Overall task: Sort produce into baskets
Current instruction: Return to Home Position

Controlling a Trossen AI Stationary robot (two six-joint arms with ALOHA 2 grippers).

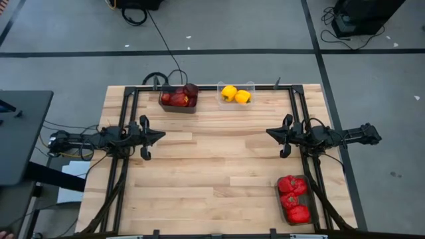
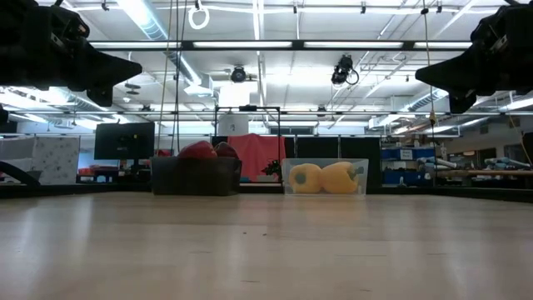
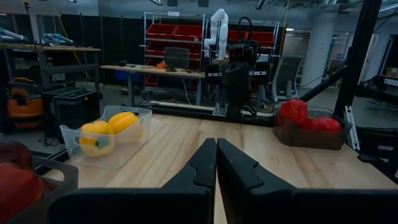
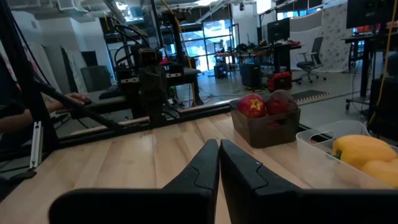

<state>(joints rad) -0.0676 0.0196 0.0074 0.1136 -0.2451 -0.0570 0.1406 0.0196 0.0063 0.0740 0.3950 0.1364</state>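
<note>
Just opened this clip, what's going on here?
Nothing is being handled. The left gripper and right gripper hang shut and empty above the table. The produce is in bins: maroon fruits in the dark bin at the far edge, two yellow peppers in the clear bin beside it, and red peppers in a third bin near the right arm's base.

At table level the far dark bin (image 2: pixel 196 177) hides all but the tops of its fruit (image 2: pixel 198 150); their number is unclear.
</note>
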